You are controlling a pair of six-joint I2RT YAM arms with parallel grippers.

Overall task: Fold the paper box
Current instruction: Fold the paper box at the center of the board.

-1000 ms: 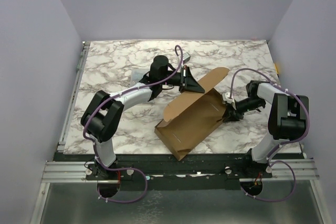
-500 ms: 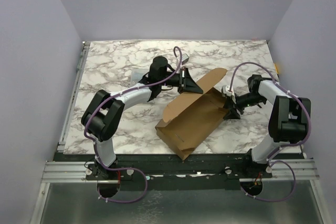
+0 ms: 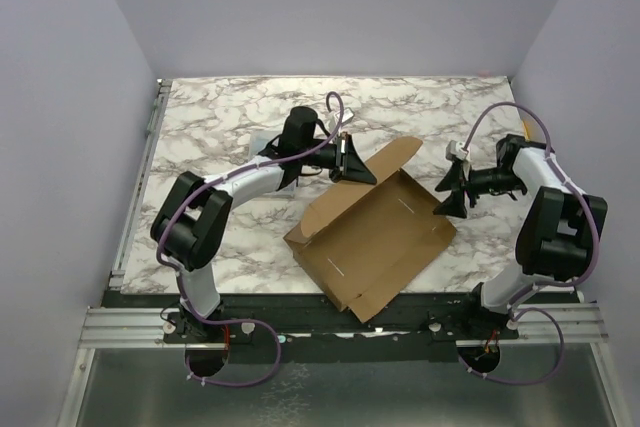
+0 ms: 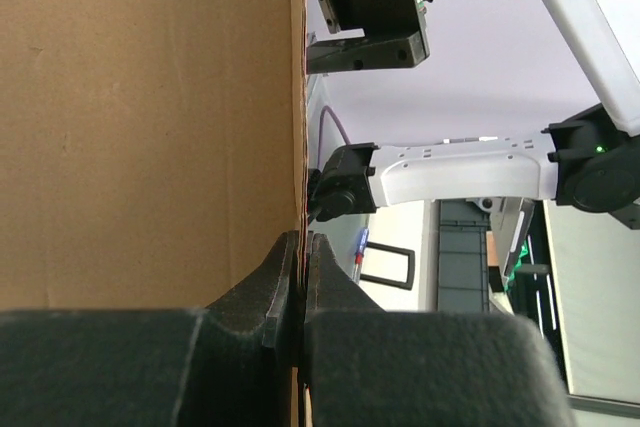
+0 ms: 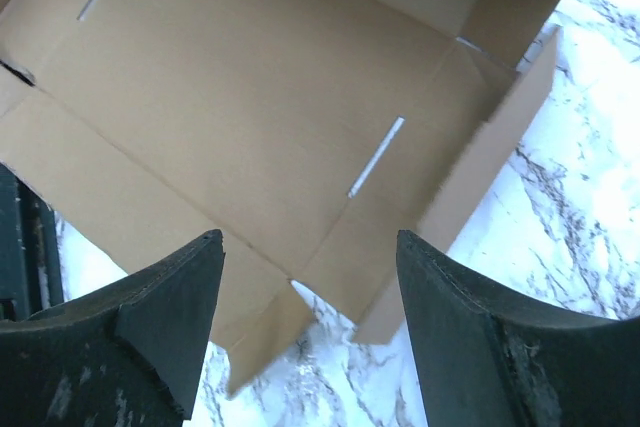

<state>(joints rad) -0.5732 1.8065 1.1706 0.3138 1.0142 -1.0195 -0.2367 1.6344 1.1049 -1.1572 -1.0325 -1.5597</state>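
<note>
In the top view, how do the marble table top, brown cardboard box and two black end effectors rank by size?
1. marble table top
2. brown cardboard box
3. left end effector and right end effector, which look alike

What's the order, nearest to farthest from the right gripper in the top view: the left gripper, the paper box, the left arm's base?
1. paper box, right beside the open right gripper, toward the table's middle.
2. left gripper, across the box, pinching its far flap.
3. left arm's base, at the near left corner.
</note>
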